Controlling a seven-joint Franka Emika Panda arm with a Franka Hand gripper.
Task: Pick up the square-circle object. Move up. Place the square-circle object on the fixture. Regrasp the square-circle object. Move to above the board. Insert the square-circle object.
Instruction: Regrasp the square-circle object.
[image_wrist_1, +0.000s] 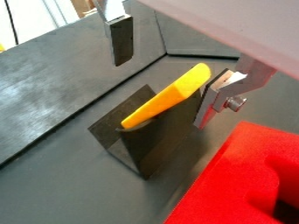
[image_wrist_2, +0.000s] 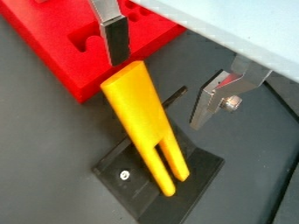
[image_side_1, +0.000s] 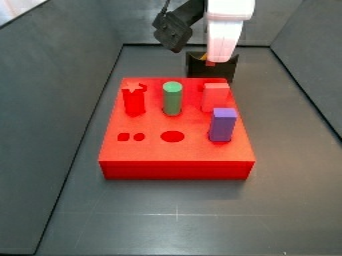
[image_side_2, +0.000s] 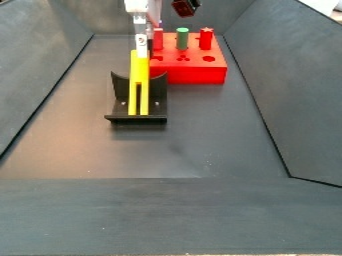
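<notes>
In a side view, the nearest stretch of the dark bench (image_side_2: 174, 150) lies bare from the front edge up to the fixture (image_side_2: 138, 108), with sloping grey walls closing in on both flanks. The square-circle object (image_side_2: 136, 78) stands against the fixture's upright plate, prongs down on the base and joined end up, leaning back. The tool (image_side_2: 140, 40) sits at that upper end. Both wrist views show its fingers (image_wrist_2: 114, 42) spread wide, one on each side of the yellow piece's top with a gap to each pad (image_wrist_1: 121, 42), so it grips nothing. Where the prong tips meet the base is hard to make out; in a wrist view they reach near a small screw in the plate (image_wrist_2: 125, 174).

Farther back sits the board (image_side_2: 191, 66), close beside the fixture but apart from it. In a side view the board (image_side_1: 177, 150) fills the foreground and hides most of the fixture (image_side_1: 214, 68); the arm's white body covers the yellow piece almost entirely there. Open floor rings the board on every side.
</notes>
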